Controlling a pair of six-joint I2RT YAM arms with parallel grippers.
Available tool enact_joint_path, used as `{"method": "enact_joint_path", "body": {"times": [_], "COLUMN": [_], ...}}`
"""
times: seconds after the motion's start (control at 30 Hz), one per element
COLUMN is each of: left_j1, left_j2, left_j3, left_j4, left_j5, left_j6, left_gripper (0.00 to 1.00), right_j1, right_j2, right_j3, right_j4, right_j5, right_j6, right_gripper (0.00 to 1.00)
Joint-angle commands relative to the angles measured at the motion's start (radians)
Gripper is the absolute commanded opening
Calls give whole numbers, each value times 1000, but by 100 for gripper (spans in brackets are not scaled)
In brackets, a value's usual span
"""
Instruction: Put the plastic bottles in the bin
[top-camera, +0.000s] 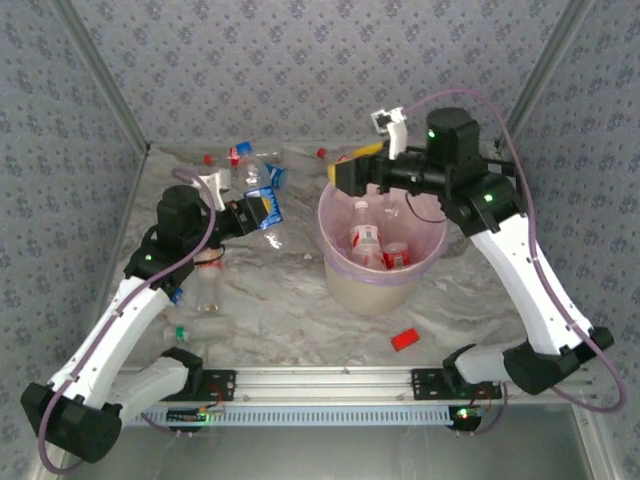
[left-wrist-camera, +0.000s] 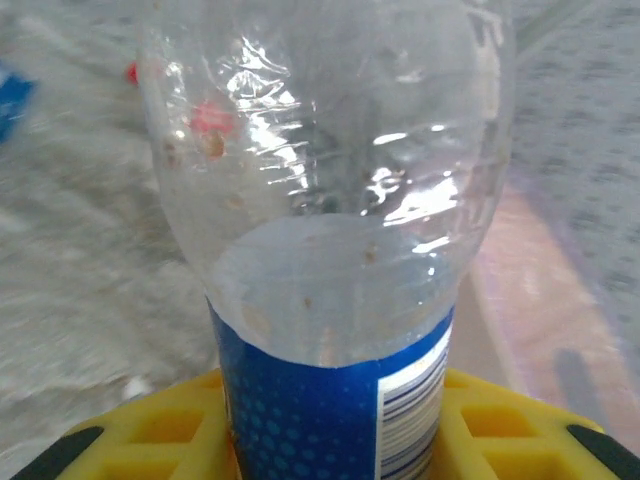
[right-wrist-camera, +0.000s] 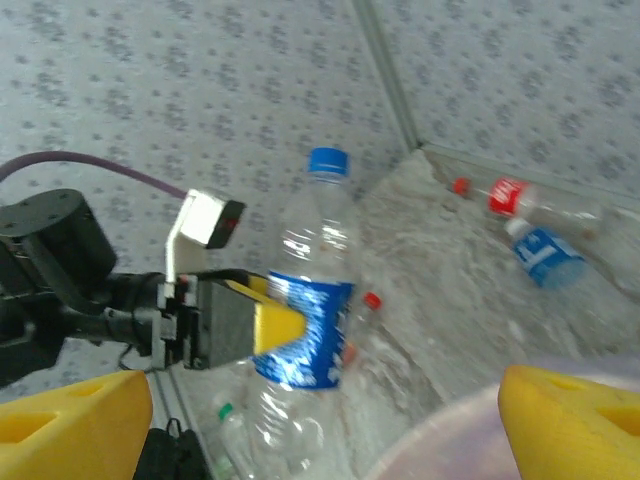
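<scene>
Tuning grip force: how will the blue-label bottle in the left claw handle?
The blue-label bottle looks empty, so probably light. Its thin creased wall likely buckles under squeeze. Round, it may twist in the left claw.

Left wrist: blue-label bottle (left-wrist-camera: 335, 300) overruns the frame top and bottom; cap and base out of view. Fingers (left-wrist-camera: 500, 430) of the left gripper (left-wrist-camera: 330, 455) cut by the lower edge. Background out of focus: red spot (left-wrist-camera: 210, 117) through the bottle wall and blue smear (left-wrist-camera: 12, 95) at the left edge, neither identifiable.

Right wrist: fingers (right-wrist-camera: 70, 425) of the right gripper (right-wrist-camera: 325, 400) cut at both lower corners; bin (right-wrist-camera: 450, 430) rim cut by the lower edge. Two far bottles (right-wrist-camera: 545, 255) blurred, label print unreadable.

Top: bottles in the bin (top-camera: 366, 240) half hidden by its wall; count uncertain. One bottle under the left forearm (top-camera: 208, 285) partly covered.
</scene>
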Motion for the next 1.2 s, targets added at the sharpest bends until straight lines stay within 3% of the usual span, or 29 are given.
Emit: {"method": "enact_joint_path", "body": {"times": [0.0, 0.13, 0.5, 0.57, 0.73, 0.8, 0.97, 1.07, 1.17], "left_j1": [-2, -18, -87, -89, -90, -92, -96, -96, -97], "left_j2": [-4, -5, 62, 59, 56, 54, 25, 2, -46], "left_j3": [-2, 9, 92, 92, 87, 87, 73, 67, 37], "left_j4": [168, 165, 85, 82, 72, 67, 46, 12, -35], "left_j5": [138, 153, 145, 127, 95, 89, 56, 26, -10], "left_j6": [40, 72, 159, 161, 162, 157, 161, 164, 159], "left_gripper": [35, 35, 35, 35, 35, 37, 46, 68, 77], "right_j1": [67, 98, 145, 145, 148, 145, 141, 135, 111], "right_j2": [94, 224, 399, 412, 409, 414, 419, 419, 411], "right_j3": [94, 213, 345, 348, 345, 348, 351, 372, 414], "right_j4": [7, -80, -150, -164, -145, -143, -101, -86, -78], "right_j5": [19, 29, -3, -15, -26, -19, -33, -37, -41], "right_j6": [-5, -12, 10, 10, 17, 18, 33, 37, 37], "right_gripper": [92, 100, 100, 93, 66, 60, 52, 52, 50]}}
